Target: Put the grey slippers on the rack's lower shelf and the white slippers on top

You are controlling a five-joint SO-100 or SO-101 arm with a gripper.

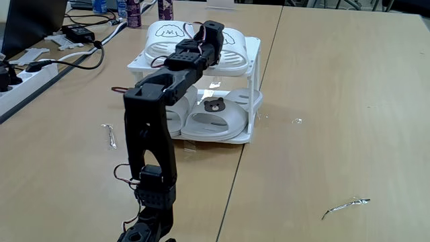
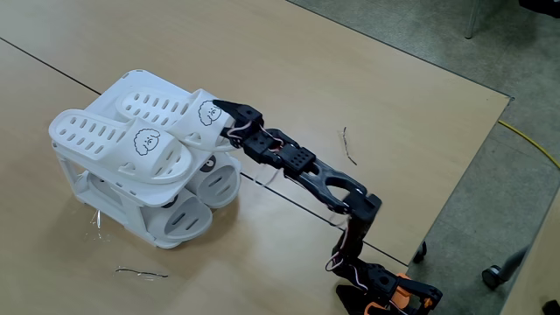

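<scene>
The white rack (image 1: 254, 72) (image 2: 73, 178) stands on the wooden table. Two white slippers (image 1: 163, 42) (image 2: 103, 140) with dog faces lie side by side on its top tier. Two grey slippers (image 1: 216, 121) (image 2: 219, 181), one showing a brown bear face, lie on the lower shelf (image 1: 216, 140). My black arm reaches over the rack. My gripper (image 2: 227, 121) (image 1: 218, 29) is at the strap end of the white slipper (image 2: 166, 107) (image 1: 235, 58) nearer the arm. One finger (image 2: 231, 108) lies on the strap and the other sits below it; their grip is unclear.
A power strip (image 1: 25, 72), black cables (image 1: 87, 55) and bottles (image 1: 132, 11) crowd the table's far left in a fixed view. Thin wire scraps (image 1: 345, 204) (image 1: 109, 134) lie on the wood. The table's edge (image 2: 455, 179) drops to the floor near the arm's base.
</scene>
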